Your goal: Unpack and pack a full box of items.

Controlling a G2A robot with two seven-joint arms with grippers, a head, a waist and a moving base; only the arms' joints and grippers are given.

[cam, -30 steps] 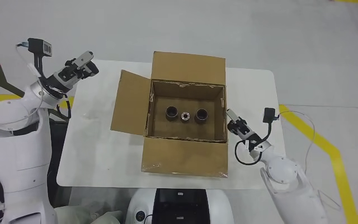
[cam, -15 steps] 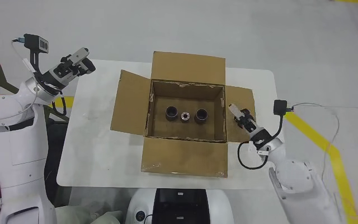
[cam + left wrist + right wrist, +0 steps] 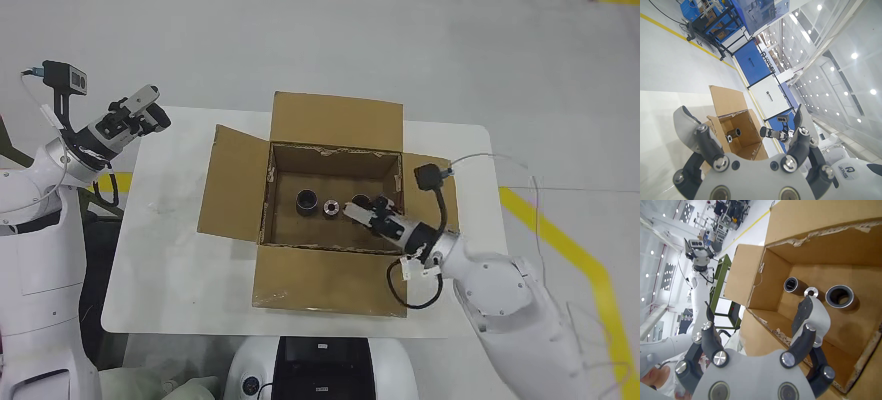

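The right pincer (image 3: 352, 211) hangs wide open and empty over the mouth of the box (image 3: 330, 275) on the worktop (image 3: 160, 260), where three upright metal tubes (image 3: 306, 203) stand, so a descending finger (image 3: 811, 313) might knock the small middle tube (image 3: 330, 208) over.

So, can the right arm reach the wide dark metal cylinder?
Probably yes: the open right tool hangs over the brown cardboard box near the wide dark metal cylinder, with nothing between.
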